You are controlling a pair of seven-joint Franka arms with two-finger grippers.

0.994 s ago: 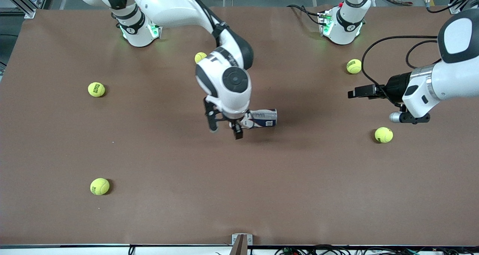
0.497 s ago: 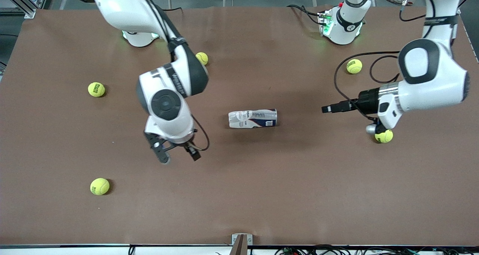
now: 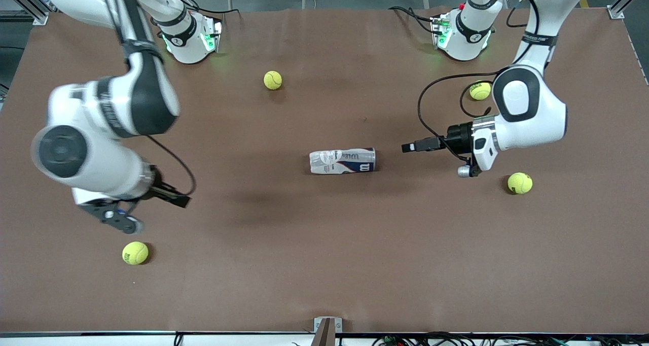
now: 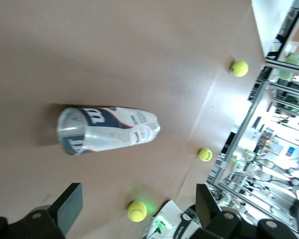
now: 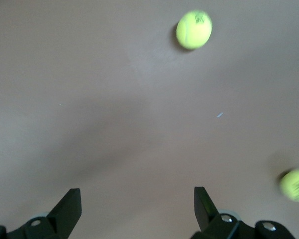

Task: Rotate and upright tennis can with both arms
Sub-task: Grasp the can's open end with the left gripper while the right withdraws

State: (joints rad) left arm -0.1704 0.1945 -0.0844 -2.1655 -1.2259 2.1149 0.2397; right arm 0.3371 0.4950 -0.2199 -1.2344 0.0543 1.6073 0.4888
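Observation:
The tennis can (image 3: 343, 161) lies on its side at the middle of the table, its open, navy-labelled end toward the left arm's end. In the left wrist view the can (image 4: 107, 130) shows its open mouth. My left gripper (image 3: 406, 147) is open and empty, held slanting down and apart from the can at that end, with its fingers wide (image 4: 138, 196). My right gripper (image 3: 151, 213) is open and empty over bare table toward the right arm's end; in the right wrist view (image 5: 137, 196) it has only table between its fingers.
Tennis balls lie about: one (image 3: 273, 80) near the right arm's base, one (image 3: 135, 253) close below the right gripper, one (image 3: 519, 182) beside the left wrist, one (image 3: 479, 90) partly covered by the left arm's cable. The right wrist view shows two balls (image 5: 194, 30) (image 5: 295, 184).
The right arm has swung away from the can to its own end of the table, gripper open. The left gripper has moved closer to the can. The can has not moved.

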